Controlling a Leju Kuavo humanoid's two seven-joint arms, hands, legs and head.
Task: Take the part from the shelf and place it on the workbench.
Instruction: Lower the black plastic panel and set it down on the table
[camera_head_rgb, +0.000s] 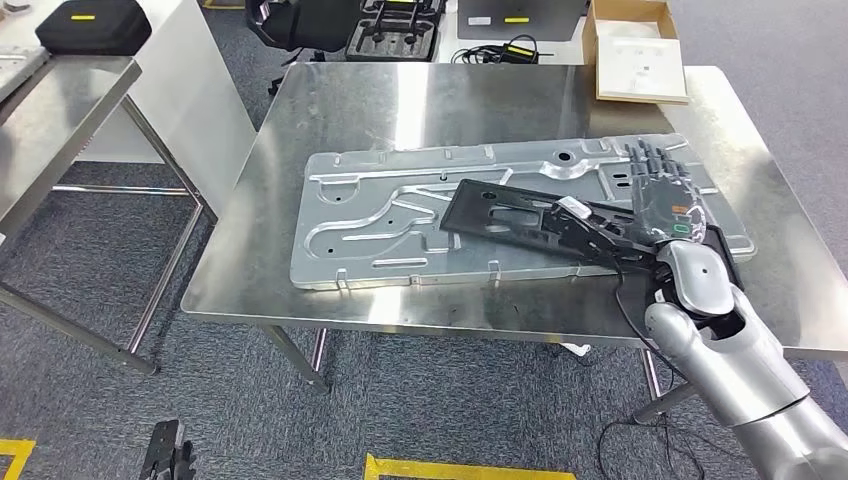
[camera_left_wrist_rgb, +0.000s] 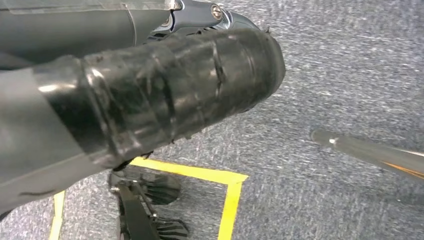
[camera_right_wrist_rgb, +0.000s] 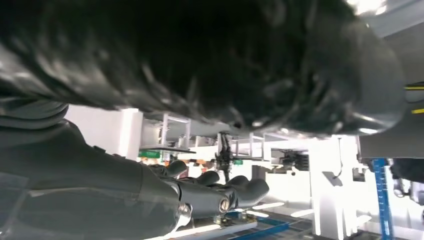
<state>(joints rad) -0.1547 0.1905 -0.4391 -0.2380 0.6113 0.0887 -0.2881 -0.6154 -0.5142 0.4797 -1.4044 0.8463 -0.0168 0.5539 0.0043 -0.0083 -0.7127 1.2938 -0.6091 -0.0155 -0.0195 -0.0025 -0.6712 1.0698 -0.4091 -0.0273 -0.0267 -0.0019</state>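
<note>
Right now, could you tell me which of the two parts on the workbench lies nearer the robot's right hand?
The black part, lying atop the silver panel; the right hand is at its end.

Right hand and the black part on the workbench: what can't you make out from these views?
- Grip: in the head view the right hand lies flat, fingers extended, beside the black part; whether it touches is unclear.
- Right wrist view: blurred dark thumb hides the part.
- Left hand: too close; open or shut unclear.

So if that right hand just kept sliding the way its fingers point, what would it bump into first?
Probably nothing soon. The right hand points toward the far edge of the workbench, over the silver stamped panel. The cardboard box lies roughly ahead at that edge, though depth is hard to judge.
</note>
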